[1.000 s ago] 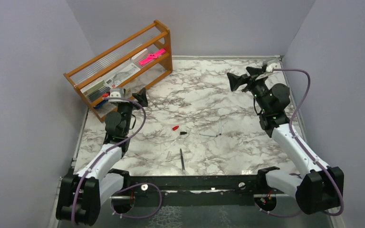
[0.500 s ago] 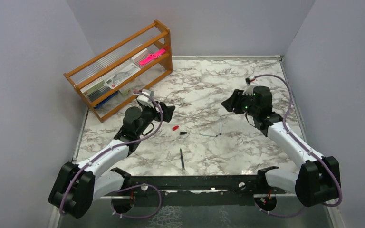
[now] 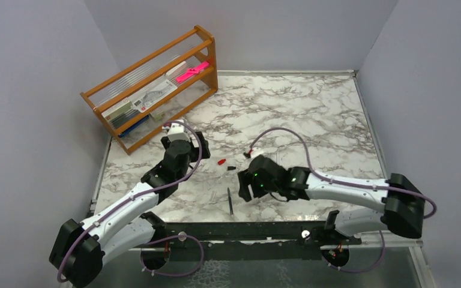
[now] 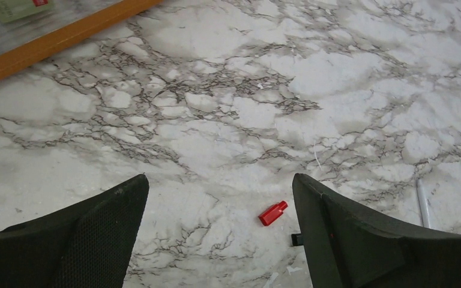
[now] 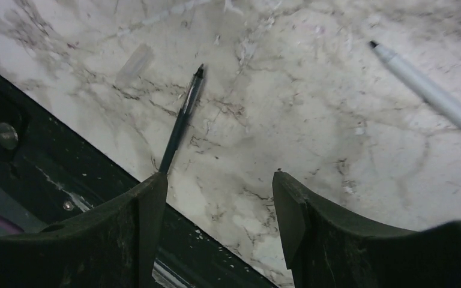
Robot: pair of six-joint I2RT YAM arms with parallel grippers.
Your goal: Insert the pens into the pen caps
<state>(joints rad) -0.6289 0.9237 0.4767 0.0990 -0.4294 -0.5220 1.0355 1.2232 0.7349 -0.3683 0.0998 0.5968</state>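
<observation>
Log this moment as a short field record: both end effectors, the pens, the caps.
left end effector: open, empty, facing red cap
right end effector: open, empty, black pen just ahead, by one finger
red cap: loose, lying flat
black cap: loose, beside red cap
clear cap: loose, near black pen's tip
black pen: uncapped, lying flat
white pen: uncapped, lying flat, apart from black pen

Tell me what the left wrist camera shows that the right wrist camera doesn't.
Left wrist only: the red cap, a sliver of the black cap, the orange rack rail. Right wrist only: the black pen, the clear cap, the dark base rail. Both: the marble table, an open tool, left tool and right tool, and a white pen or blue-ended pen; I cannot tell whether they are the same.
</observation>
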